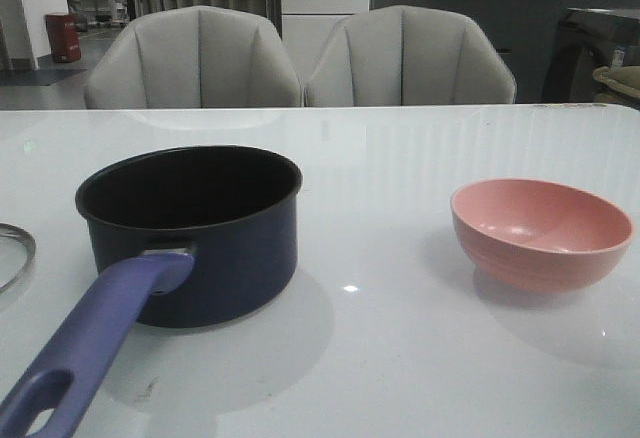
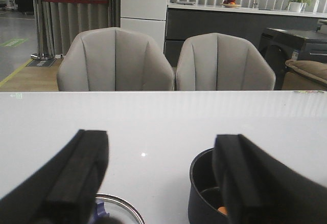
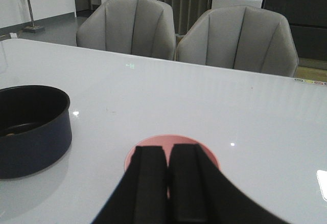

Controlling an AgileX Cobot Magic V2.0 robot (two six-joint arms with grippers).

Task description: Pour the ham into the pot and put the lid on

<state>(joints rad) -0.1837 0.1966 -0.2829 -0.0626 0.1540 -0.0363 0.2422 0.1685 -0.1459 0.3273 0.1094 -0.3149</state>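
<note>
The dark navy pot [image 1: 195, 228] stands on the left of the table, its purple-blue handle [image 1: 95, 333] pointing toward the front. In the left wrist view one small orange ham piece [image 2: 222, 210] shows inside the pot [image 2: 202, 193]. The glass lid [image 1: 12, 253] lies flat at the far left edge. My left gripper [image 2: 161, 139] hangs open above the table between the lid [image 2: 125, 208] and the pot, holding nothing. My right gripper [image 3: 167, 150] is shut, empty, above the pink bowl [image 3: 204, 152]. Neither gripper appears in the front view.
The pink bowl [image 1: 540, 230] sits on the right of the white table [image 1: 380, 358], and its visible inside looks empty. Two grey chairs [image 1: 300, 58] stand behind the far table edge.
</note>
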